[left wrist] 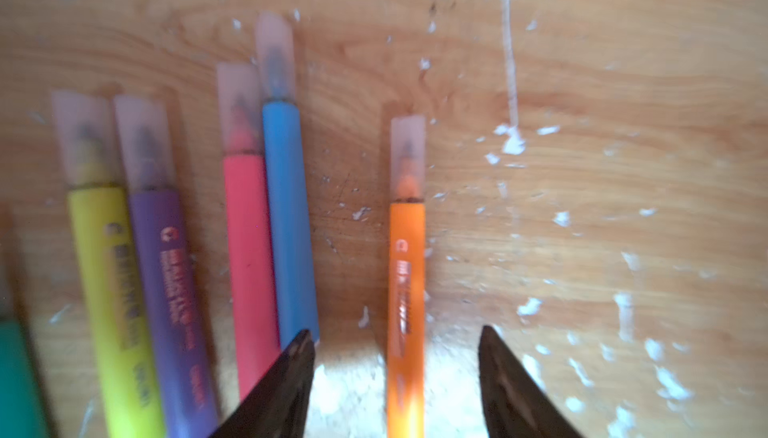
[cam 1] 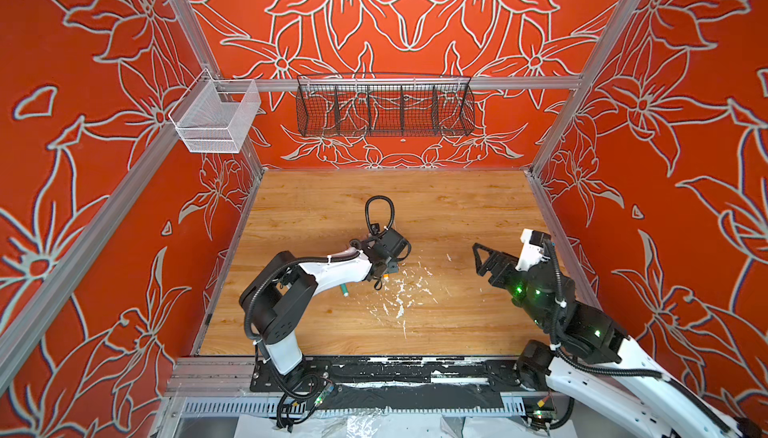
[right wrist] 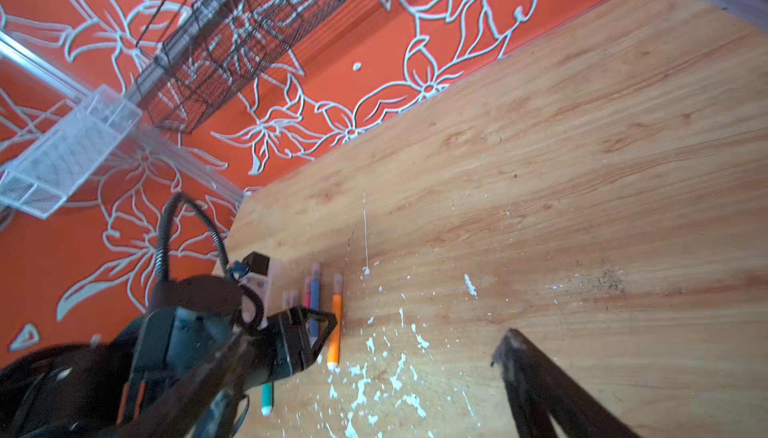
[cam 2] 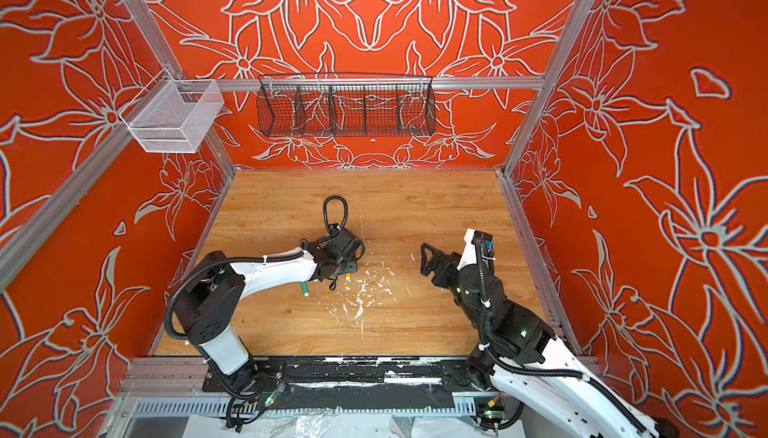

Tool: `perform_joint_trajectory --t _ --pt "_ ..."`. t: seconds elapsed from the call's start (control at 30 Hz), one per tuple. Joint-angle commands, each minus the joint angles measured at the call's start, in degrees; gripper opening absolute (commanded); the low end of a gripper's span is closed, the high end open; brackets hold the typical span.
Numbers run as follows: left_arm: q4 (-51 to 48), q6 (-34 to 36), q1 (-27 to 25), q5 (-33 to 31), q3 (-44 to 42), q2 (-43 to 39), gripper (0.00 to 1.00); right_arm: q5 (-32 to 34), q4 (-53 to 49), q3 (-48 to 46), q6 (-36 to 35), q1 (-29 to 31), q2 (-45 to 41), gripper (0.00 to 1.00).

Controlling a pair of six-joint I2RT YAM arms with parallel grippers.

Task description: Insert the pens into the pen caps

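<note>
While the left gripper (left wrist: 395, 336) stands open around the orange pen (left wrist: 406, 274), not touching it, five more pens (left wrist: 286, 207) lie just left of it on the table (cam 1: 457, 207). All six wear pen caps (left wrist: 275, 56). The right gripper (cam 1: 478, 259) hangs open and empty, well right.

Left gripper (left wrist: 395, 332) sits low over the table (cam 1: 457, 207), jaws apart; right gripper (cam 1: 478, 256) hovers above its right side, jaws wide.

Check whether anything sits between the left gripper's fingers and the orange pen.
Nothing visible does. The orange pen, already capped, lies on the table between the open fingers of the left gripper, with gaps on both sides. The blue pen lies outside one finger, clear of that gap.
</note>
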Motion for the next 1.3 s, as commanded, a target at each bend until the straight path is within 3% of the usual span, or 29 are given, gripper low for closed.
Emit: perform_joint_trajectory --t 0.0,0.03,0.13,0.17,0.23,0.27,0.3,0.33,0.4,0.47,0.53,0.6,0.67,0.7,0.77,0.8,0.9,1.0,1.03,1.13,1.27 --pt "-4.24 2.0 0.55 -2.88 2.3 -8.36 0.79 19.72 3.26 0.87 -1.59 -0.38 5.1 0.98" --pt "-5.15 2.38 0.69 -3.63 2.6 -10.38 0.81 23.75 6.69 -0.04 -4.85 -0.68 7.08 0.98" --pt "-7.32 4.43 1.61 -8.42 2.69 -17.93 0.89 29.19 28.22 -4.44 -25.02 -3.83 14.88 0.98" --pt "-7.29 5.8 1.96 -11.19 2.18 -20.18 0.96 30.26 33.07 -5.3 -29.68 -5.55 17.99 0.98" --pt "-6.64 8.7 3.06 -17.75 0.76 -23.96 0.97 32.49 35.2 -5.21 -31.46 -9.8 23.48 0.98" --pt "-5.68 11.81 4.0 -20.04 -0.49 -25.63 0.97 33.69 31.01 -3.64 -30.16 -11.83 25.88 0.98" --pt "-2.09 15.78 4.58 -22.69 -3.64 -27.11 0.99 32.31 23.88 -1.28 -26.78 -13.55 27.5 0.97" --pt "4.43 21.8 4.65 -26.52 -7.85 -28.55 0.98 30.05 24.19 -1.16 -27.78 -14.98 28.56 0.98" --pt "21.63 34.4 6.86 -36.19 -18.43 -31.68 0.98 24.14 34.08 -4.52 -37.98 -16.54 31.63 0.97" --pt "34.08 43.91 12.71 -32.76 -27.82 -34.21 0.98 22.28 40.84 -7.36 -45.3 -16.88 33.75 0.97" --pt "43.65 48.02 19.23 -27.94 -36.17 -35.28 0.98 23.45 46.09 -10.5 -46.29 -17.39 34.75 0.97" --pt "50.77 45.34 23.67 -25.91 -42.11 -34.71 0.98 22.68 50.65 -13.47 -46.19 -18.73 34.5 0.98" --pt "55.0 43.99 29.25 -14.94 -44.87 -31.58 0.98 20.22 56.27 -16.68 -48.05 -20.58 34.88 0.97" --pt "56.17 43.75 30.48 -14.1 -44.13 -29.27 0.98 18.97 59.26 -18.22 -49.22 -21.87 35.71 0.97" --pt "49.98 43.1 30.62 -15.29 -39.13 -25.32 0.98 20.59 62.54 -19.18 -49.5 -24.02 37.61 0.98" --pt "49.25 43.63 30.66 -14.31 -37.52 -23.55 0.98 19.82 58.97 -18.4 -49.51 -24.1 37.31 0.98" --pt "52.59 44.66 30.58 -14.59 -36.79 -20.7 0.98 18.54 63.25 -19.46 -51.87 -25.48 40.42 0.98" --pt "65.14 43.39 34.21 -5.65 -44.25 -21.1 0.98 17.17 69.71 -19.31 -51.04 -28.26 49.53 0.98" --pt "65.78 43.24 34.44 -4.98 -44.52 -20.64 0.98 15.39 75.21 -19.64 -52.56 -28.89 52.72 0.98" --pt "65.05 43.61 34.52 -4.12 -44.02 -20.46 0.98 9.1 68.46 -17.97 -52.39 -29.45 51.35 0.98" --pt "70.75 45.2 35.76 3.04 -46.94 -18.26 0.98 -0.61 69.38 -19.87 -53.08 -31.45 49.73 0.98"
